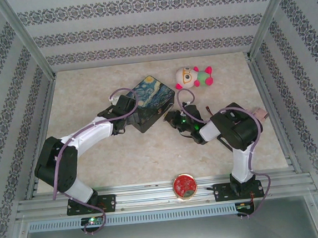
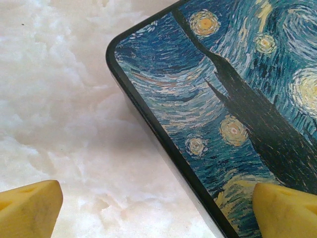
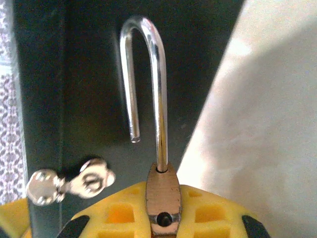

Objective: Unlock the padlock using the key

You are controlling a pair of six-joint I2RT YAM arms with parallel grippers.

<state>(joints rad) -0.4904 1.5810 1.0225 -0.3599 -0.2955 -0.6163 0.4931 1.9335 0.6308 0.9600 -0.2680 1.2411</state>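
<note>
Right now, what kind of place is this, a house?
Probably a robot test booth, not a house. Two black-and-white robot arms are bolted to a metal rail at the edge of a pale marbled table, silvery metal posts frame the patterned-wallpaper walls, and the plush toy looks like a prop.

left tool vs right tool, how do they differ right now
The left tool is open; the right tool is shut on the small brass padlock with a silvery U-shaped shackle. The left tool holds nothing, its yellow fingers on either side of the edge of the starry-night painted tin box; the right tool grips the padlock's body, with one shackle end free. Both have yellow fingers.
</note>
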